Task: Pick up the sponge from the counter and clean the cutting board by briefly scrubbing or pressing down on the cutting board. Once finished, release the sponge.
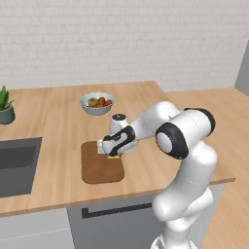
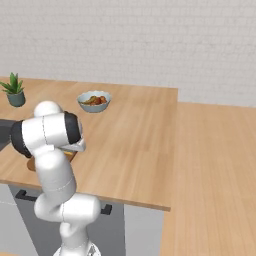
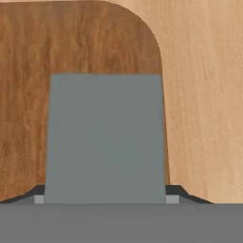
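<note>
- Across the counter (image 1: 63,126), light plank worktop carries all items.
- Cutting board (image 1: 99,168) lies at 6 o'clock of the fruit bowl (image 1: 97,103).
- Gripper (image 1: 113,152) is clenched on the sponge (image 3: 105,137), fingertips flanking it.
- Sponge sits over the board's 2 o'clock corner, grey-green face toward the hand camera.

Broad light wooden plank-grain counter (image 1: 63,126), matt, fine streaked grain; dark brown flat wooden cutting board with rounded corners (image 3: 71,42), smooth, darker wavy grain, faint sheen. Small flat block sponge with grey-green top (image 3: 105,137) looks flat matt, no visible texture; thin yellow base edge (image 1: 114,157). Pale blue-grey bowl (image 1: 97,108) smooth, ceramic-looking; white brick back wall (image 1: 121,39) matt, lightly rough.
</note>
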Motion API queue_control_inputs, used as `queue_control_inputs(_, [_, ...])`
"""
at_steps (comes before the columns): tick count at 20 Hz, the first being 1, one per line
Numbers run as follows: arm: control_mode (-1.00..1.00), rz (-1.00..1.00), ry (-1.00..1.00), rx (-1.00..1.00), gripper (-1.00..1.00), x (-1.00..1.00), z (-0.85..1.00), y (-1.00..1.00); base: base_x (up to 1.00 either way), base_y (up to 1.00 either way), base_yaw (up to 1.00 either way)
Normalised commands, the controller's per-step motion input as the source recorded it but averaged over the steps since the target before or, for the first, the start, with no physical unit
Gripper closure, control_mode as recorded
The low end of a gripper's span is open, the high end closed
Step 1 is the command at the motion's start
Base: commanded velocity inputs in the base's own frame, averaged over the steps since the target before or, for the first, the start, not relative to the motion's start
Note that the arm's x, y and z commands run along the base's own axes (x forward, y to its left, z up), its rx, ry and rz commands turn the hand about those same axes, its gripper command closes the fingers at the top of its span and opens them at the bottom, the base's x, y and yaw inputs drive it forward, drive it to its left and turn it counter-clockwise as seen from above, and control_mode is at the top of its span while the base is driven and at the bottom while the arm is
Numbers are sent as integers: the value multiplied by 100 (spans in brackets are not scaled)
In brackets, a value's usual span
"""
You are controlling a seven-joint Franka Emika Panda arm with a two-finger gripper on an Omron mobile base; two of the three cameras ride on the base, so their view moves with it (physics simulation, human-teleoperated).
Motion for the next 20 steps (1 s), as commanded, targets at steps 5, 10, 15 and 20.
queue_control_inputs(5, [-100, 3, -4, 0, 100, -9, -6, -2, 0, 0, 0])
queue_control_inputs(10, [-100, 5, -4, 0, 100, -40, -1, 3, 0, 0, 0])
queue_control_inputs(15, [-100, 2, -1, 0, 100, -56, -2, 3, 0, 0, 0])
queue_control_inputs(20, [-100, 3, -2, 0, 100, -10, 0, 2, 0, 0, 0])
